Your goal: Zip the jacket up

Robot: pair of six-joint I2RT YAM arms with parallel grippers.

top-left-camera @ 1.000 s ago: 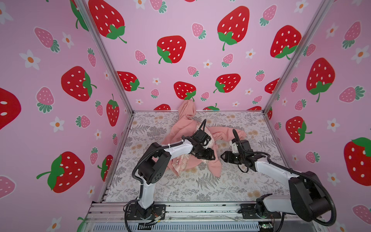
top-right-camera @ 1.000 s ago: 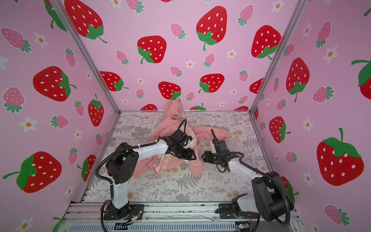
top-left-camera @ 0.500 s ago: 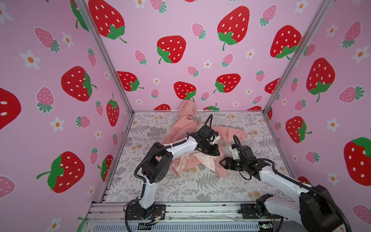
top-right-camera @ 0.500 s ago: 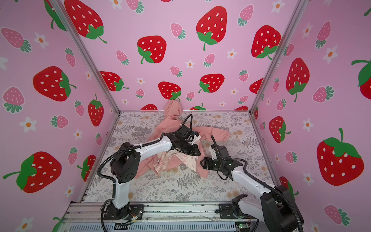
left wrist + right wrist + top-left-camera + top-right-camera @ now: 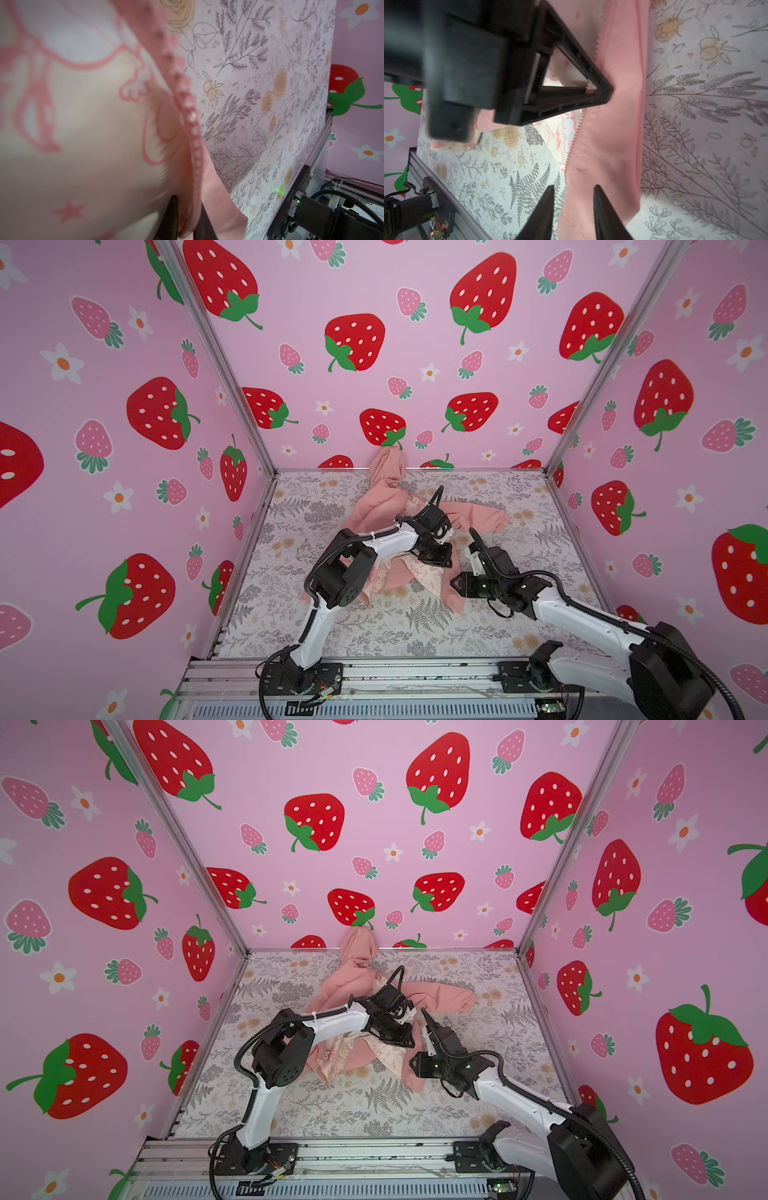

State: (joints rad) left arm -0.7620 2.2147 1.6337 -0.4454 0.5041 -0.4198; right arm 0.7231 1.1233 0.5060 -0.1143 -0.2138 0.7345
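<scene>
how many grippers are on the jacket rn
2. The left gripper pinches the jacket at its zipper edge, near the garment's middle. The right gripper straddles the pink front edge nearer the robot bases, with its jaws not yet clamped.

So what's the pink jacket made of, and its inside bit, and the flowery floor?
The jacket looks like soft, matte knit fabric, maybe fleece: it folds and wrinkles without any shine. Its lining seems to be a smooth cream printed cloth, with a fine weave just showing. The flowery table cover lies flat and matte, likely printed paper or cloth; I cannot tell which.
</scene>
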